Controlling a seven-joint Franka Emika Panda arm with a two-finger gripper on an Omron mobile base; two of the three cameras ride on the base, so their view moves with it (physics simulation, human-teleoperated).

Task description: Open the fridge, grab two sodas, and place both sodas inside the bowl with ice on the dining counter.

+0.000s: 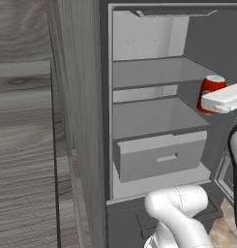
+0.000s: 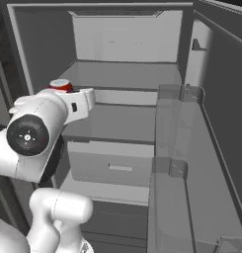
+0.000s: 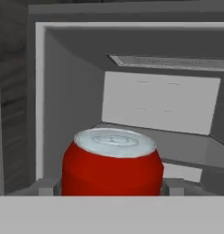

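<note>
The fridge stands open, its pale interior with grey shelves and a drawer facing me. My gripper is shut on one soda, a short red can with a silver top. The fingertips press against both sides of the can. In the left base view the can sits upright in the gripper at the fridge's right side, level with the middle shelf. From the right base view the can peeks above the white hand. The bowl with ice and the dining counter are out of view.
Wood-grain cabinet panels flank the fridge on the left. The fridge door hangs open on the right, its clear door bins jutting out. My own arm rises in front of the fridge's base.
</note>
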